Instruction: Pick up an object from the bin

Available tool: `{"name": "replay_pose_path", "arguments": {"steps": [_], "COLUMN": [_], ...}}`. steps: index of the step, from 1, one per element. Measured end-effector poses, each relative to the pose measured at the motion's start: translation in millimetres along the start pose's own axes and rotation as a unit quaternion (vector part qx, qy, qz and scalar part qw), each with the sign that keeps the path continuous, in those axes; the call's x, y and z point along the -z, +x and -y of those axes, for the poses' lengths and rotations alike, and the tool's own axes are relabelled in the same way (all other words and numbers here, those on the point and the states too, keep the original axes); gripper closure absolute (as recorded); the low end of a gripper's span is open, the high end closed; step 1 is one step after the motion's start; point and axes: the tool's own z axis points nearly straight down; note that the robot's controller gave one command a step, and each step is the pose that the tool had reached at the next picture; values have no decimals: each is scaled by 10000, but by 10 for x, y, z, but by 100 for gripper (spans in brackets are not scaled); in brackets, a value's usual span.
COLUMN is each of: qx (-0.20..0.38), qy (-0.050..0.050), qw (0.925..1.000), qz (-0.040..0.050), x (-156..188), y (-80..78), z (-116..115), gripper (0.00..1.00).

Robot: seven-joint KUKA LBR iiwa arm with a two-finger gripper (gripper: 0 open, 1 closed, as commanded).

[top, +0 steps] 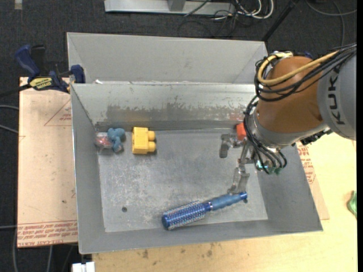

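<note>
A blue hairbrush [201, 209] lies along the bin's front edge, bristle head to the left and handle pointing right. My gripper [228, 171] hangs at the right side of the bin, just behind the brush handle. It is open, with one finger [225, 147] farther back and the other [240, 178] close above the handle's end. Nothing is between them.
At the back left of the bin sit a yellow toy block [143, 140], a small blue figure-like piece [117, 137] and a reddish clear bit [103, 143] beside it. The arm's orange cover and cables hang over the bin's right wall.
</note>
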Motion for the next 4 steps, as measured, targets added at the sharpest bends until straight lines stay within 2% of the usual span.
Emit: {"name": "replay_pose_path", "arguments": {"steps": [1, 2, 3, 4], "qx": [1180, 1195, 1296, 1392], "qy": [12, 5, 11, 12], "qw": [9929, 9928, 9915, 9902], "qz": [116, 40, 80, 84], "x": [-1217, -1224, -96, 756], "y": [413, 451, 346, 360], "z": [236, 233, -19, -202], "gripper": [0, 100, 100, 100]}}
